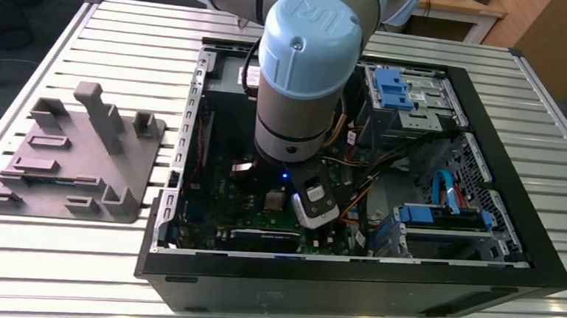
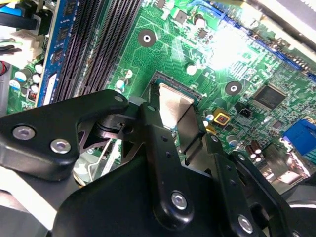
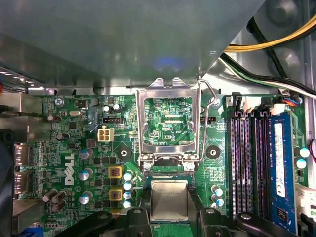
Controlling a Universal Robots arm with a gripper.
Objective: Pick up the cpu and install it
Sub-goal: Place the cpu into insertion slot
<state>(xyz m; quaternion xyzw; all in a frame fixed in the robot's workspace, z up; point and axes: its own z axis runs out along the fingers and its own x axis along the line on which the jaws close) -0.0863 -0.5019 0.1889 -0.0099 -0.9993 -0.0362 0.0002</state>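
The cpu (image 3: 169,199), a flat square chip with a silvery top, sits between my gripper's (image 3: 169,213) two black fingers (image 3: 144,201), right at the motherboard's socket. The gripper is part open around the cpu's sides. The socket's metal load frame (image 3: 169,89) stands swung open just beyond it. In the second wrist view the cpu (image 2: 173,104) shows as a silver face between the gripper's fingers at the socket. In the exterior view the arm reaches down into the open computer case (image 1: 355,278), with the cpu (image 1: 274,200) low over the green board.
Black memory slots (image 3: 243,163) and a blue memory stick (image 3: 279,168) run beside the socket. Yellow and black cables (image 3: 276,44) cross near the case wall. A grey fixture plate (image 1: 71,157) lies on the slatted table (image 1: 123,38) at the exterior view's left. Blue-tabbed drive bays (image 1: 396,88) fill the case's far side.
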